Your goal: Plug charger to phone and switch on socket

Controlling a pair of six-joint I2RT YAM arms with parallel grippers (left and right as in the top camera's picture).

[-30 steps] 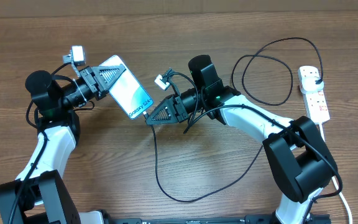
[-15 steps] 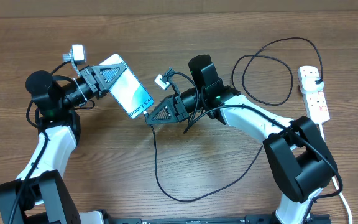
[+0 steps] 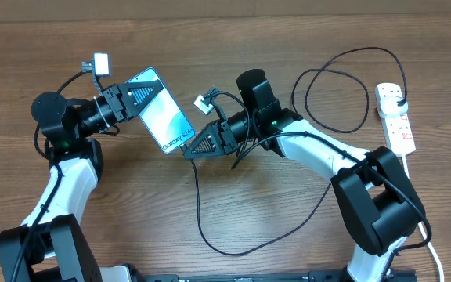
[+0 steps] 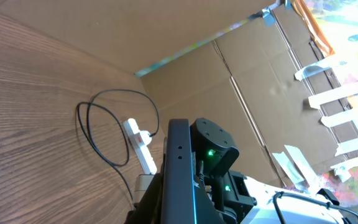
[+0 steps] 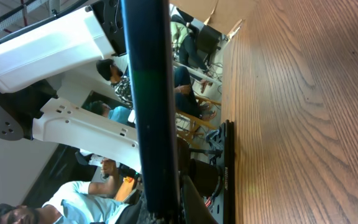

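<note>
Cyan glass under a pale rim marks the phone (image 3: 165, 119). The left fingers (image 3: 139, 96) are closed on its upper end and appear to hold it tilted up off the wooden tabletop (image 3: 288, 227). Its long axis runs across the line of those fingers on a diagonal, and the free end, the one with the small dark text, points at the right fingers (image 3: 194, 146).

The right fingers are pinched shut on the charger (image 3: 196, 196) at its connector end, and the thin black cable drops away beneath them in a wide loop across the tabletop. Their tips sit just beside, perhaps touching, the phone's lower corner. The connector is too small to make out, so I cannot tell whether it is already in the port. The two pairs of fingers point across the phone's length, but the coming push should run along that axis. A small sideways offset could make the tip skid off the edge.

The socket (image 3: 398, 125) lies well apart, far behind the right fingers and past that arm's elbow. The charger's white plug sits at its far end. The right arm is clearly nearer to it.
</note>
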